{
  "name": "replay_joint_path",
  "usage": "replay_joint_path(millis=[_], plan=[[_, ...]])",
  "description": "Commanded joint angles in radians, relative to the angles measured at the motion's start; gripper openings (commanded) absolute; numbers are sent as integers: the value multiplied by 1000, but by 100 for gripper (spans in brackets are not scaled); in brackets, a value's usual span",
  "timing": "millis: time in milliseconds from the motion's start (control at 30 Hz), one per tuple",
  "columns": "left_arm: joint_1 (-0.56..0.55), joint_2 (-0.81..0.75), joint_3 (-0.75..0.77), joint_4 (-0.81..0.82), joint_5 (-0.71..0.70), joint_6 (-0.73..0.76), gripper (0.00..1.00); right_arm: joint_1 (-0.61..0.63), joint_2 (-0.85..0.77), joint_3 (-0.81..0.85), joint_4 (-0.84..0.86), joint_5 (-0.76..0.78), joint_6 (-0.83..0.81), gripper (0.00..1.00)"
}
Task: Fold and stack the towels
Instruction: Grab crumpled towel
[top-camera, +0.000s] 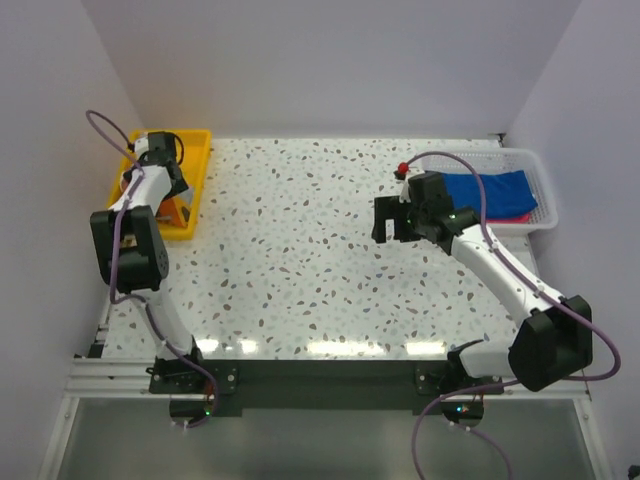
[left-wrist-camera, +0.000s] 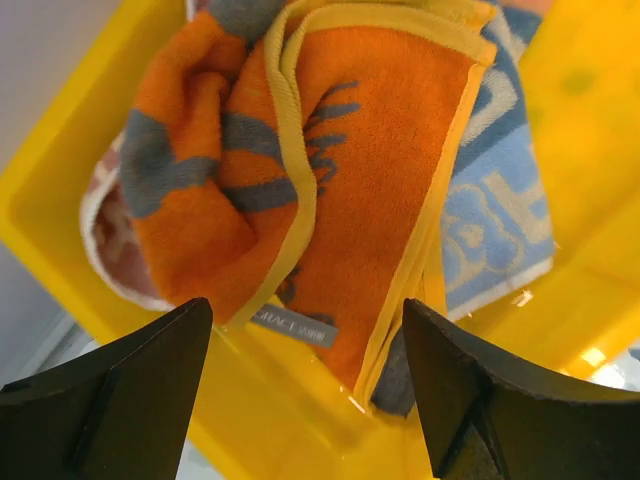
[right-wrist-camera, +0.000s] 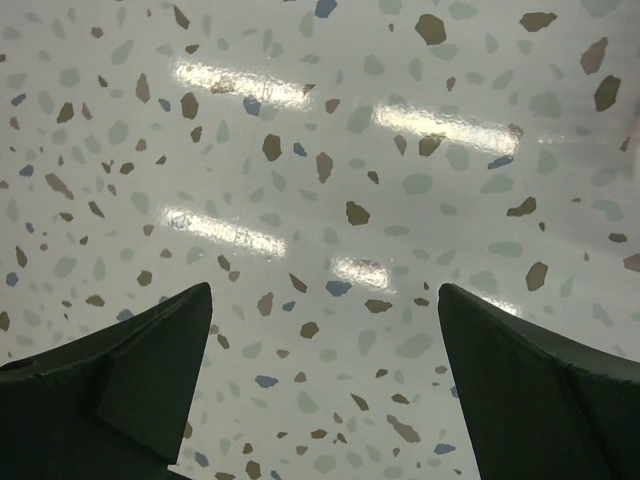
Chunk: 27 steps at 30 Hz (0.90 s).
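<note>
My left gripper (left-wrist-camera: 305, 320) is open and empty just above the yellow tray (left-wrist-camera: 560, 130). An orange towel with a yellow edge (left-wrist-camera: 360, 170) lies folded in that tray on a light blue printed towel (left-wrist-camera: 500, 210). In the top view the left gripper (top-camera: 150, 160) hangs over the tray (top-camera: 196, 170). The royal blue towel (top-camera: 495, 190) lies in the white mesh basket (top-camera: 535, 180), over the hot pink towel (top-camera: 520, 214). My right gripper (top-camera: 398, 222) is open and empty above the bare table, left of the basket; its wrist view (right-wrist-camera: 325, 310) shows only tabletop.
The speckled table (top-camera: 300, 260) spans the middle. The yellow tray stands at the far left edge and the mesh basket at the far right edge. White walls close in at the back and sides.
</note>
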Motion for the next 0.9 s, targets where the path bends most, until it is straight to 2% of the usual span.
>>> replay_joint_path(millis=[0, 133, 233, 333, 367, 433, 667, 867], plan=[[10, 81, 86, -13, -37, -24, 81, 11, 1, -13, 69, -93, 16, 98], [38, 195, 119, -3, -8, -29, 76, 13, 16, -22, 64, -100, 10, 98], [44, 262, 148, -13, 29, -30, 69, 13, 18, -27, 57, -96, 8, 98], [46, 293, 165, -19, 52, -25, 42, 13, 10, -29, 49, -99, 19, 98], [46, 293, 170, -26, 59, -24, 18, 14, 8, -29, 49, -103, 22, 98], [46, 272, 190, -52, 66, -19, 0, 14, -2, -27, 44, -111, 28, 98], [38, 45, 218, -84, 35, -1, 0, 14, -25, -15, 24, -91, 16, 98], [-11, -133, 290, -87, 84, 30, 0, 14, -48, -10, 23, -81, 13, 98]])
